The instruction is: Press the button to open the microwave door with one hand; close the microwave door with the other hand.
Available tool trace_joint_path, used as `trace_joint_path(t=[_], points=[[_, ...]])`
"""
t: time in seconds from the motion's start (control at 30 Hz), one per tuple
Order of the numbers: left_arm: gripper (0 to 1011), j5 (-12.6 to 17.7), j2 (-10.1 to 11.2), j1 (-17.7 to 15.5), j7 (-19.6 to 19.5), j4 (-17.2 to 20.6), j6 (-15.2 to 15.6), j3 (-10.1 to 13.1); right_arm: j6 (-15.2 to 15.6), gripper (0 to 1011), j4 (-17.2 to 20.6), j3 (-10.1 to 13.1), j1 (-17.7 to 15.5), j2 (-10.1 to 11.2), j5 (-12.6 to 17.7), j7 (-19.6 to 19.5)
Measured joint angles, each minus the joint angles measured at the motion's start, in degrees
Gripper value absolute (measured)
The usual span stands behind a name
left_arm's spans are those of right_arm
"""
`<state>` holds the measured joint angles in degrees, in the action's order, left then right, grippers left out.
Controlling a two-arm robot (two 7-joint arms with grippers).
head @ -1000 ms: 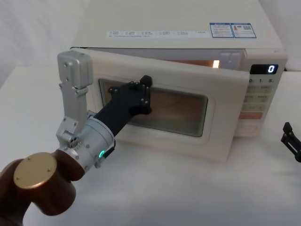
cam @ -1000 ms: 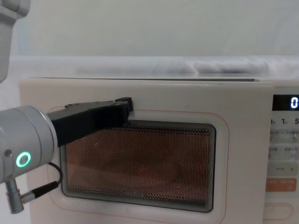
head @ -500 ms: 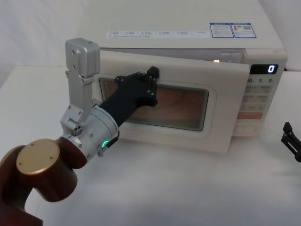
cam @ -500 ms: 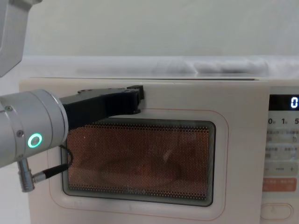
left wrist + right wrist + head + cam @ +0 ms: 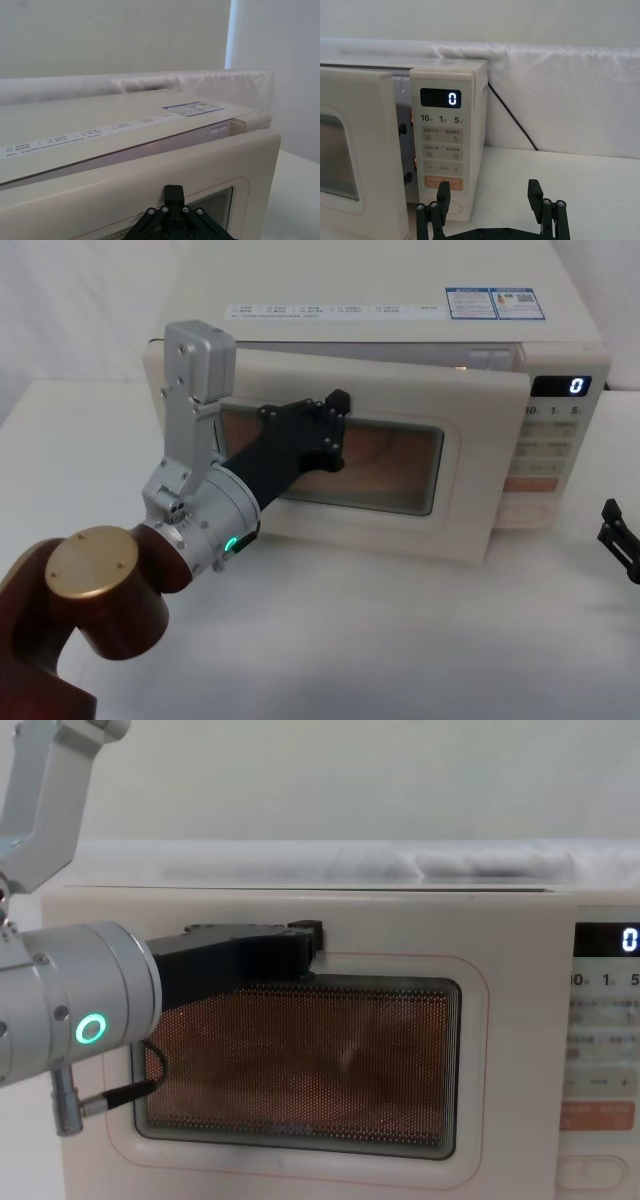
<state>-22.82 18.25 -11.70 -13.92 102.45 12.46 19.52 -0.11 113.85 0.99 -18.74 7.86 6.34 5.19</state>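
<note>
The smooth cream microwave door [image 5: 470,475], its dark mesh window rounded, stands slightly ajar. The left gripper [image 5: 335,420], flat black fingers together, presses its upper window edge. The right gripper [image 5: 490,197], fingers apart, waits right of the door, before the button [image 5: 592,1175].

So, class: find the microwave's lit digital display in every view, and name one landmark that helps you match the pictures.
Head view: display at the microwave's upper right, right of the microwave door.
Left wrist view: not in it.
Right wrist view: display atop the control panel.
Chest view: display at the right edge.
Shared landmark: the door's free right edge beside the panel.
</note>
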Motion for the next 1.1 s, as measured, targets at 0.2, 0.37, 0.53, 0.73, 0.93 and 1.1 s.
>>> trace_joint_path(t=[0.2,0.37,0.53,0.73,0.93,1.1], points=[[0,0.85,-0.07,-1.4,0.09,-0.94,0.31,0.13,0.0,1002,0.0,0.0,0.0,0.0,0.0,0.0],[0,1.41,-0.31,-2.03,0.08,-1.42,0.5,0.31,0.0,1002,0.0,0.0,0.0,0.0,0.0,0.0],[0,1.99,-0.64,-2.51,0.08,-1.81,0.82,0.7,0.0,1002,0.0,0.0,0.0,0.0,0.0,0.0],[0,3.12,-1.04,-3.33,0.11,-2.43,1.33,1.43,0.0,1002,0.0,0.0,0.0,0.0,0.0,0.0],[0,4.26,-1.99,-4.22,0.27,-2.8,1.71,2.05,0.0,1002,0.0,0.0,0.0,0.0,0.0,0.0],[0,4.75,-2.5,-4.38,0.31,-2.95,1.85,2.19,0.0,1002,0.0,0.0,0.0,0.0,0.0,0.0]])
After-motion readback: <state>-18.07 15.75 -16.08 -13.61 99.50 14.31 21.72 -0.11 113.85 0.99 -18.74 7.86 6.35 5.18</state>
